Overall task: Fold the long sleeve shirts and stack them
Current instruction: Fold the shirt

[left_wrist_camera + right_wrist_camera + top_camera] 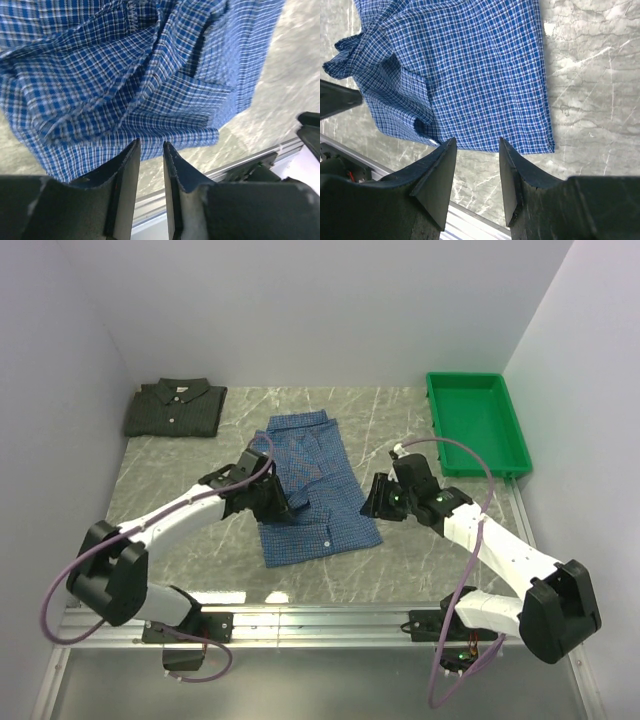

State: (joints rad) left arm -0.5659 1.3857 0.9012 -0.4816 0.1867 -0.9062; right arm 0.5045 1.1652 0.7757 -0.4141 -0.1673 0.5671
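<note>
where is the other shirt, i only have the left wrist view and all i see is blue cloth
Observer: The dark shirt lies folded at the far left corner of the table, apart from the blue shirt.
Operator: is the right gripper holding the blue one
Observer: No. The right gripper is open at that shirt's edge, with nothing between its fingers.
Operator: anything else out there
Observer: A green tray sits at the far right corner.

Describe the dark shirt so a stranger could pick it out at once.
Start at the far left corner of the marble table. A dark check shirt lies there, folded flat, collar and white buttons showing. The blue shirt, by contrast, is rumpled and lies mid-table.
</note>
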